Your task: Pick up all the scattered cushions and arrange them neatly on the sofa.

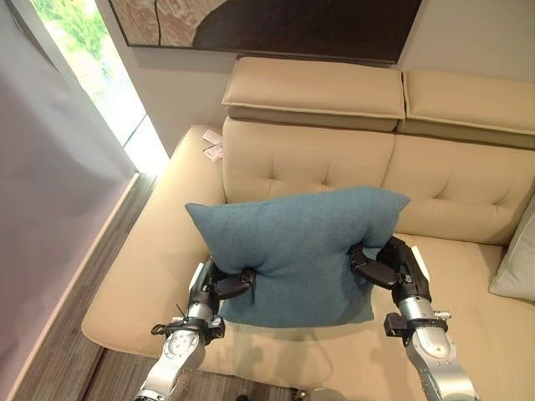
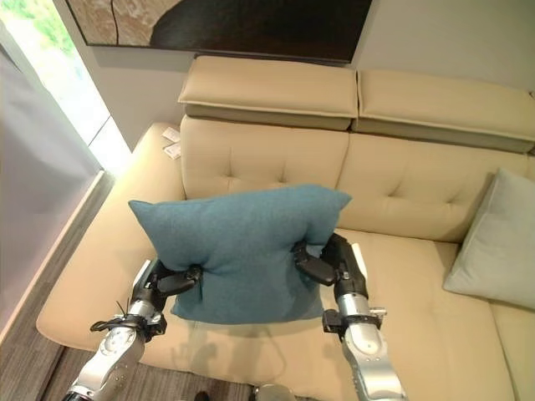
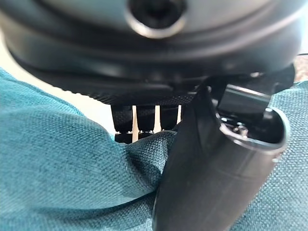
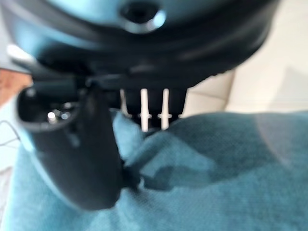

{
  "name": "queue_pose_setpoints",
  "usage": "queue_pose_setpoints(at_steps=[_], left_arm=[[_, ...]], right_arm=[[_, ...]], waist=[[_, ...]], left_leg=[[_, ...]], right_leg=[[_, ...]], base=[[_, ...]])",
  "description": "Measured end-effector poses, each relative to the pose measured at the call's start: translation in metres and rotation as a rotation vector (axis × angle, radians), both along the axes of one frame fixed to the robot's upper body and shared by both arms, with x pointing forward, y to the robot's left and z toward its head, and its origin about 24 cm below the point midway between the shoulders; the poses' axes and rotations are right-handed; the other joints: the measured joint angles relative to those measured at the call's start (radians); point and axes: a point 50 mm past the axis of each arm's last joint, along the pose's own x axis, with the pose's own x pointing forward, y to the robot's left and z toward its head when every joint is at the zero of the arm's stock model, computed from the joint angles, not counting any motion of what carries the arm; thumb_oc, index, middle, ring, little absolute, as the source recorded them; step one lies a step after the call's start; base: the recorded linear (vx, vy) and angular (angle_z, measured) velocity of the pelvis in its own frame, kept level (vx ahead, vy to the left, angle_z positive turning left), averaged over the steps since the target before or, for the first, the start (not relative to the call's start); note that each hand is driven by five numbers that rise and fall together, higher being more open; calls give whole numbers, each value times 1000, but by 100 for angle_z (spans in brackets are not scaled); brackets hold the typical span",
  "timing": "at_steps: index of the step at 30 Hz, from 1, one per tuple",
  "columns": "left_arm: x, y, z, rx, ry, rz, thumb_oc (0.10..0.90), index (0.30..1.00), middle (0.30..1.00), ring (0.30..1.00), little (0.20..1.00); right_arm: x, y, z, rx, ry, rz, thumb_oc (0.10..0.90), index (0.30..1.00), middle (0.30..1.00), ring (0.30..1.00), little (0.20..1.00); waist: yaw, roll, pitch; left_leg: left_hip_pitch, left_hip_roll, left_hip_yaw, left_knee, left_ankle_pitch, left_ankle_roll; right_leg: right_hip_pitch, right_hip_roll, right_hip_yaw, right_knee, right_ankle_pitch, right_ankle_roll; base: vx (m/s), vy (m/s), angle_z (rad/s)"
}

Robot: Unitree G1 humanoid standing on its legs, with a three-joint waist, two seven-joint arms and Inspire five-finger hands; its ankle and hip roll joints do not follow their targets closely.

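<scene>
A teal cushion is held upright between both hands above the seat of the beige sofa, in front of its backrest. My left hand pinches the cushion's lower left edge, thumb in front and fingers behind the cloth. My right hand pinches the right edge the same way, thumb pressed into the fabric. A pale grey cushion leans against the backrest at the sofa's right end.
The sofa's wide left armrest carries small white tags. A window with a grey curtain stands to the left, above wood flooring. A dark framed picture hangs over the headrests.
</scene>
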Motion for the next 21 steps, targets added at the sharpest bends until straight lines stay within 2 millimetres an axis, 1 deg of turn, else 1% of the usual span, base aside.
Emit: queue_pose_setpoints(at_steps=[1, 2, 3, 5, 6, 8, 9, 10, 11, 12, 13, 14, 15, 17, 21], left_arm=[[1, 0, 0, -1, -2, -1, 400, 300, 300, 300, 300], [1, -1, 1, -2, -4, -2, 400, 300, 300, 300, 300], [1, -1, 1, -2, -5, -4, 400, 300, 300, 300, 300], [0, -2, 0, -2, -2, -7, 400, 300, 300, 300, 300], [-1, -2, 0, -2, 2, -7, 400, 300, 300, 300, 300], [-1, -1, -1, -1, 4, -7, 400, 300, 300, 300, 300], [-2, -2, -1, -2, 5, -7, 400, 300, 300, 300, 300], [-2, -2, -2, -3, 8, -10, 400, 300, 300, 300, 300], [-3, 1, -1, 11, 8, -12, 400, 300, 300, 300, 300], [-3, 2, -1, 15, 8, -13, 400, 300, 300, 300, 300], [-3, 1, -1, 12, 6, -16, 400, 300, 300, 300, 300], [-3, 2, -1, 15, 4, -17, 400, 300, 300, 300, 300], [-2, 5, 0, 25, 4, -14, 400, 300, 300, 300, 300], [-2, 10, 1, 39, 3, -8, 400, 300, 300, 300, 300], [-1, 20, 4, 54, -9, 21, 400, 300, 300, 300, 300]], right_arm=[[-1, 0, -1, 1, 3, -4, 400, 300, 300, 300, 300], [-1, -1, -1, 4, 4, -10, 400, 300, 300, 300, 300], [-1, -1, -1, 4, 3, -14, 400, 300, 300, 300, 300], [-1, -1, -1, 5, 3, -20, 400, 300, 300, 300, 300], [-1, -1, -1, 5, 2, -21, 400, 300, 300, 300, 300], [-2, 0, -3, 7, 8, -20, 400, 300, 300, 300, 300], [-3, -1, -3, 3, 10, -22, 400, 300, 300, 300, 300], [-3, -2, -3, -1, 13, -23, 400, 300, 300, 300, 300], [-5, 2, -7, 15, 23, -22, 400, 300, 300, 300, 300], [-5, 1, -7, 13, 24, -22, 400, 300, 300, 300, 300], [-5, 2, -7, 12, 24, -21, 400, 300, 300, 300, 300], [-5, 2, -7, 9, 25, -19, 400, 300, 300, 300, 300], [-5, 3, -8, 3, 28, -12, 400, 300, 300, 300, 300], [-5, 7, -8, -6, 30, 1, 400, 300, 300, 300, 300], [-1, 14, -6, -13, 22, 31, 400, 300, 300, 300, 300]], waist=[[-3, -9, 4], [-2, -8, 3], [-1, -15, 7], [2, -25, 13], [3, -23, 13], [-3, -12, 10], [-4, 1, 7], [-1, 19, 2], [-4, -1, -3], [-5, -2, -5], [-5, 0, -6], [-4, 0, -6], [-1, 2, -7], [9, 2, -7], [29, 3, -8]], left_leg=[[-21, 18, 26, 13, -21, 3], [-17, 32, 43, -30, -25, 9], [-28, 54, 37, -92, -23, 5], [-42, 64, 24, -158, -16, 1], [-48, 77, 7, -220, 12, -10], [-40, 91, 9, -281, 55, -2], [-21, 96, 6, -313, 87, 5], [-5, 106, -3, -331, 131, 3], [28, 83, 6, -374, 145, 10], [43, 73, 15, -398, 154, 21], [48, 60, 21, -406, 157, 26], [52, 51, 25, -411, 157, 27], [57, 33, 36, -412, 155, 31], [66, 20, 42, -412, 150, 39], [85, 16, 57, -412, 144, 47]], right_leg=[[16, 0, -2, -21, -5, -25], [21, 2, -4, -31, -1, -30], [23, 6, -1, -36, -1, -32], [29, 8, 4, -44, 0, -31], [31, 19, 7, -53, 8, -20], [47, 35, 7, -67, 10, -7], [56, 51, 12, -72, 8, 2], [58, 69, 27, -71, 1, 16], [63, 45, 45, -76, 2, 44], [65, 32, 59, -79, 2, 52], [67, 20, 59, -84, 6, 65], [70, 15, 60, -90, 10, 71], [77, -5, 64, -99, 20, 79], [85, -17, 74, -102, 19, 87], [97, -22, 89, -102, 17, 94]], base=[[130, 63, 10], [99, 64, 14], [76, 61, 2], [68, 73, -10], [113, 113, -24], [93, 95, -21], [61, 72, -29], [90, 108, -41], [83, 108, -36], [72, 96, -21], [57, 91, -9], [75, 102, -5], [70, 95, -8], [62, 71, -6], [42, 24, -9]])
